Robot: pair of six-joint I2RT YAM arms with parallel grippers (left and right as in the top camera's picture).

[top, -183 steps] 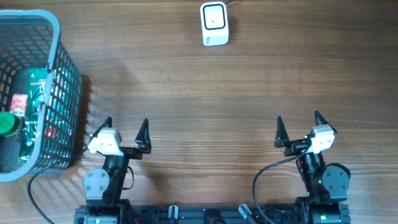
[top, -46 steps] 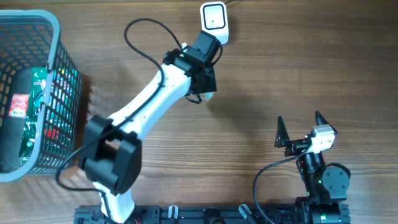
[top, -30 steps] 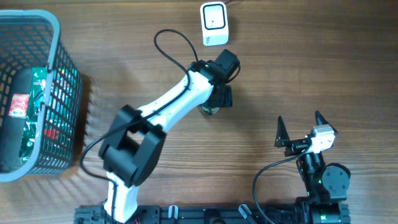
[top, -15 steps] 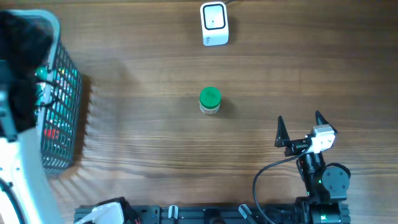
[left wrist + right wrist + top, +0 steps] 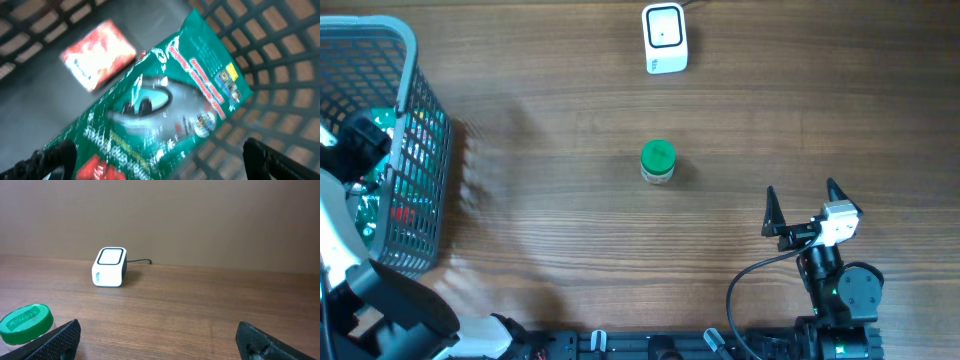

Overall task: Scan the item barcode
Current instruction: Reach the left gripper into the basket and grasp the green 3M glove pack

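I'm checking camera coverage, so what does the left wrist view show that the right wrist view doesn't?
Only the left wrist view: a green foil packet and a small red packet lying in the grey plastic mesh basket. Only the right wrist view: the white box-shaped barcode scanner, the green-lidded jar and the wooden table. Shared: no object; the left gripper and right gripper each show only dark tips at the bottom corners, standing open.
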